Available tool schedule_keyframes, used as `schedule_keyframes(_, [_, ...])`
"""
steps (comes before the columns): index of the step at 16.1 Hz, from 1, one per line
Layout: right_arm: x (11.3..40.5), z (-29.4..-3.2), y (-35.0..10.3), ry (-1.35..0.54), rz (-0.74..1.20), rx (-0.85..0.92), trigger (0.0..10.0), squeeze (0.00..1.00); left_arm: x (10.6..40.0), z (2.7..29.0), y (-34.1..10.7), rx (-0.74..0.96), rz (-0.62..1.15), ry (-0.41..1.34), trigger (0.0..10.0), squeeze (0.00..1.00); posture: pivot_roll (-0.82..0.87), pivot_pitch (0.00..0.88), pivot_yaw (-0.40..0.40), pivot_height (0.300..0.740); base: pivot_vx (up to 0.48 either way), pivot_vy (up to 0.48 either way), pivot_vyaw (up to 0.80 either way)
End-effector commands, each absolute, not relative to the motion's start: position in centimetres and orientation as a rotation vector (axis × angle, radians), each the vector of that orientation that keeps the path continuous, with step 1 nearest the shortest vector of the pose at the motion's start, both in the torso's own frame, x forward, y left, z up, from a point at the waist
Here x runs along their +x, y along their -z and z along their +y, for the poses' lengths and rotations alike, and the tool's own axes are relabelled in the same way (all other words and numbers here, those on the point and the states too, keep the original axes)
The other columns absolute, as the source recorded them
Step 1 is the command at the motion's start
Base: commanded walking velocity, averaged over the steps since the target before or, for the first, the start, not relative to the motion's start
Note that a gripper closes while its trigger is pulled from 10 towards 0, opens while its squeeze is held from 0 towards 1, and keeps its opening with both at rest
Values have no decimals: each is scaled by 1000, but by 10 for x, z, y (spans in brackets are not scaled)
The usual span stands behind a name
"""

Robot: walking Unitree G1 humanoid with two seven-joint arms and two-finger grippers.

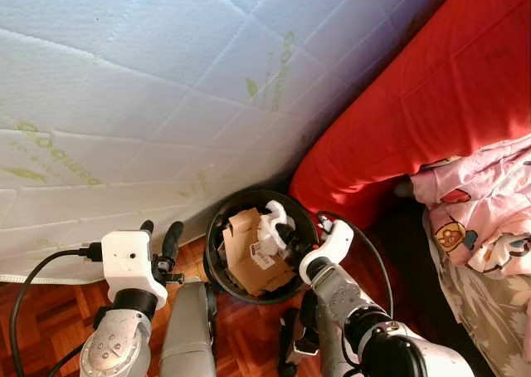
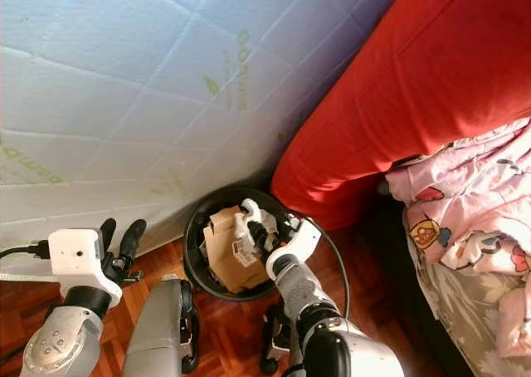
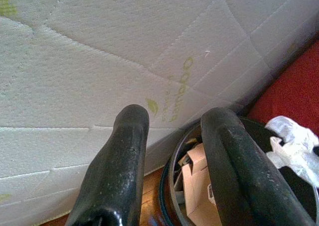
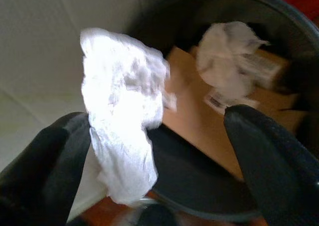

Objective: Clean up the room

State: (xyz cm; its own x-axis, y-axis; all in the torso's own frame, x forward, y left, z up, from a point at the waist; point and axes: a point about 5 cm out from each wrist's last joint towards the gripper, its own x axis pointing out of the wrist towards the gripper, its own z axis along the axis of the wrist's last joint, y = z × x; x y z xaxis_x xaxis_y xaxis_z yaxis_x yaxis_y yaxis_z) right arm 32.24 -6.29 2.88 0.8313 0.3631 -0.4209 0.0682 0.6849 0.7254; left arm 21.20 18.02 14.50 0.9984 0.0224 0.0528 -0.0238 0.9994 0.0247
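A round black bin (image 1: 216,227) stands on the wooden floor against a mattress, with brown cardboard (image 1: 245,248) and a crumpled white tissue (image 4: 229,66) inside. My right gripper (image 1: 286,234) hangs over the bin's right rim, open, its fingers (image 4: 269,156) spread wide. Another white tissue (image 4: 124,111) dangles against one finger above the bin's opening, not pinched between the two. My left gripper (image 1: 159,232) is open to the left of the bin, close to the mattress, holding nothing.
The white quilted mattress (image 1: 166,86) leans upright behind the bin. A red cushion (image 1: 431,86) rises on the right, with pink patterned cloth (image 1: 485,203) draped below it. Parquet floor (image 1: 50,319) lies beneath my arms.
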Motion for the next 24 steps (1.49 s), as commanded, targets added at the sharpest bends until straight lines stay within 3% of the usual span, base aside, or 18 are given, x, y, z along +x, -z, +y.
schedule_keyframes(1, [295,-23,-10,-199,723,753,10000,0,207,180,-139,38,-16,-32,10000,0,343,476,-142,637,0,0,0])
schedule_keyframes(2, [292,-24,-7,-176,741,787,10000,0,207,179,-139,37,-16,-30,10000,0,343,476,-142,637,0,0,0])
schedule_keyframes(4, [305,-12,-30,-253,618,1105,10000,0,207,181,-140,40,-18,-33,10000,0,348,476,-141,637,0,0,0])
schedule_keyframes(7, [297,-24,-14,-145,717,1042,10000,0,208,181,-140,43,-22,-34,10000,0,350,466,-142,637,0,0,0])
schedule_keyframes(14, [302,-6,-36,-420,597,1196,10000,0,212,179,-141,38,-34,-33,10000,0,350,451,-149,637,0,0,0])
schedule_keyframes(17, [291,-13,-14,-414,683,737,10000,0,212,178,-140,42,-34,-35,10000,0,355,445,-152,637,0,0,0])
schedule_keyframes(18, [291,-14,-15,-404,674,748,10000,0,212,178,-140,41,-35,-36,10000,0,353,444,-156,637,0,0,0])
schedule_keyframes(19, [294,-13,-19,-390,659,865,10000,0,212,178,-141,41,-36,-37,10000,0,355,445,-156,637,0,0,0])
schedule_keyframes(20, [301,-8,-34,-451,573,1117,10000,0,212,178,-141,41,-38,-38,10000,0,360,445,-157,637,0,0,0])
schedule_keyframes(21, [306,-7,-42,-489,525,1149,10000,0,211,179,-141,42,-38,-41,10000,0,351,445,-156,637,0,0,0])
schedule_keyframes(22, [304,-11,-35,-450,556,994,10000,0,211,179,-140,42,-36,-42,10000,0,351,445,-156,637,0,0,0])
schedule_keyframes(23, [299,-24,-19,-286,627,1024,10000,0,211,179,-140,43,-34,-40,10000,0,354,443,-156,637,0,0,0])
schedule_keyframes(24, [299,-22,-22,-303,616,1127,10000,0,211,179,-140,44,-35,-41,10000,0,365,446,-152,637,0,0,0])
